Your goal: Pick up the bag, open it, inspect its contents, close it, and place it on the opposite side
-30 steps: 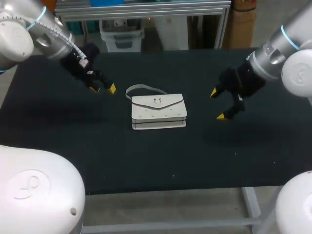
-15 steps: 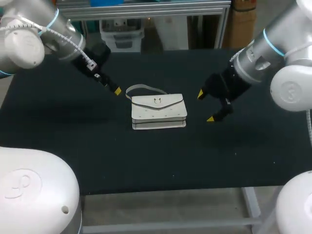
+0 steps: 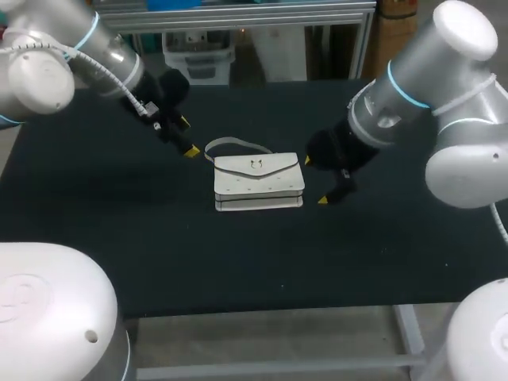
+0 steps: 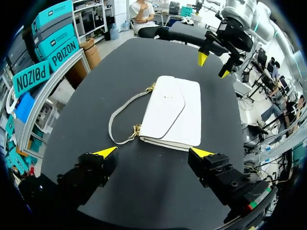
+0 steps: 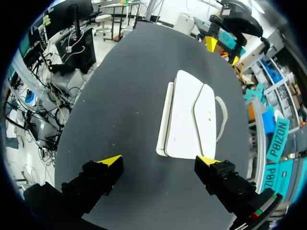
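Two tools, both spread wide and empty. The white flat flap handbag with grey strap [image 3: 258, 182] lies mid-frame on the black desk [image 3: 119, 238]. Its long axis runs left-right, flap tip toward the lower edge, strap looping upper left. Left tool [image 3: 187, 136] sits near the strap, right tool [image 3: 315, 180] just beside the handbag's right end. Judgement: pinch the short ends squarely and lift level.

The left fingers [image 4: 96, 167] and right fingers [image 5: 98, 175] are black with bright yellow tips. Ahead of them, the white rectangular leather flap bag [image 3: 259, 182] has a pale grey strap [image 4: 110, 127] joined by gold chain links [image 4: 137, 129]. The flat bench [image 3: 119, 230] is matte black.
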`<action>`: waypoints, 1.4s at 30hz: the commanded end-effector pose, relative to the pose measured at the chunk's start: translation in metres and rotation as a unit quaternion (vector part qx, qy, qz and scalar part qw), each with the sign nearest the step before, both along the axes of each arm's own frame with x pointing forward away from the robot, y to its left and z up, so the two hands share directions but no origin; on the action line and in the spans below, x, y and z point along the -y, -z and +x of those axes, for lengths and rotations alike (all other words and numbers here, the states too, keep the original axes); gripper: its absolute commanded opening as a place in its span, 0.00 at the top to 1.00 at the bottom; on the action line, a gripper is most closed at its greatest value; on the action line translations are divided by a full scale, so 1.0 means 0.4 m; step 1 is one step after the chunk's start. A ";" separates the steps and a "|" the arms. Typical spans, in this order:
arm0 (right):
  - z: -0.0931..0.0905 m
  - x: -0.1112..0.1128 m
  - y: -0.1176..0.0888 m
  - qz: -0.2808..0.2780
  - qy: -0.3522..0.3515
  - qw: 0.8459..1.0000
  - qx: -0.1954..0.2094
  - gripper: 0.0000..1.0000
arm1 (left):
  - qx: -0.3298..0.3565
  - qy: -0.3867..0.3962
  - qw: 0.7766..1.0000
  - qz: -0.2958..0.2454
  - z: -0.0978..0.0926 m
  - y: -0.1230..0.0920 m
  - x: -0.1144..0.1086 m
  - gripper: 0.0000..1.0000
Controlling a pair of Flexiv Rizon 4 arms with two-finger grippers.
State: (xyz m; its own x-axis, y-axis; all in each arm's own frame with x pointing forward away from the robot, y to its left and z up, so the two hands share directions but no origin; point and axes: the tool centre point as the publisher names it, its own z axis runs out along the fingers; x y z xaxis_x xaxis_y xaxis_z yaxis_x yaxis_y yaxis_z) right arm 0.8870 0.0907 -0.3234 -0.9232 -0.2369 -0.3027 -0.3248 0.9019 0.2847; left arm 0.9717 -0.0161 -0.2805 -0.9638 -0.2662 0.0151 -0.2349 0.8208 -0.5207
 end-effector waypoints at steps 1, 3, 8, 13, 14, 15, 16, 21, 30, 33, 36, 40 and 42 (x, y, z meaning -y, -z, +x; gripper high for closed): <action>-0.004 -0.026 0.019 -0.017 0.013 0.999 0.024 0.00 | -0.006 0.016 1.000 -0.013 0.016 0.008 -0.017 0.00; -0.004 -0.026 0.019 -0.017 0.013 0.999 0.024 0.00 | -0.006 0.016 1.000 -0.013 0.016 0.008 -0.017 0.00; -0.004 -0.026 0.019 -0.017 0.013 0.999 0.024 0.00 | -0.006 0.016 1.000 -0.013 0.016 0.008 -0.017 0.00; -0.004 -0.026 0.019 -0.017 0.013 0.999 0.024 0.00 | -0.006 0.016 1.000 -0.013 0.016 0.008 -0.017 0.00; -0.001 -0.041 0.024 -0.024 0.009 0.999 0.031 0.00 | -0.005 0.019 1.000 -0.020 0.017 0.013 -0.015 0.00; 0.003 -0.050 0.026 -0.026 0.007 0.999 0.038 0.00 | 0.008 0.026 0.999 -0.024 0.016 0.018 -0.014 0.00; 0.006 -0.059 0.031 -0.031 0.014 0.999 0.042 0.00 | 0.011 0.025 0.999 -0.026 0.015 0.020 -0.014 0.00; 0.013 -0.085 0.043 -0.066 0.045 0.994 0.069 0.00 | 0.037 0.031 0.998 -0.029 0.012 0.026 -0.022 0.00; 0.026 -0.107 0.071 -0.090 0.059 0.990 0.094 0.00 | 0.041 0.043 0.998 -0.032 0.011 0.042 -0.027 0.00; 0.033 -0.100 0.081 -0.092 0.062 0.989 0.101 0.00 | 0.041 0.049 0.997 -0.034 0.012 0.045 -0.029 0.00; 0.039 -0.094 0.089 -0.093 0.066 0.988 0.108 0.00 | 0.043 0.059 0.997 -0.028 0.012 0.050 -0.029 0.00; 0.058 -0.092 0.094 -0.097 0.072 0.985 0.122 0.00 | 0.046 0.071 0.996 -0.023 0.012 0.058 -0.022 0.00; 0.065 -0.095 0.094 -0.100 0.072 0.984 0.128 0.00 | 0.048 0.077 0.996 -0.022 0.012 0.061 -0.021 0.00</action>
State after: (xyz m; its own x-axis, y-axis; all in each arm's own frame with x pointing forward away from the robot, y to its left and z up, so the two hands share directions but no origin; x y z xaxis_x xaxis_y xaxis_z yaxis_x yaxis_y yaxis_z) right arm 0.9121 0.1250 -0.3550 -0.8595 -0.1907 -0.4742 -0.2313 0.9725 0.0280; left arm 0.9731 -0.0064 -0.3028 -0.9899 -0.1209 -0.0734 -0.0577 0.8190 -0.5709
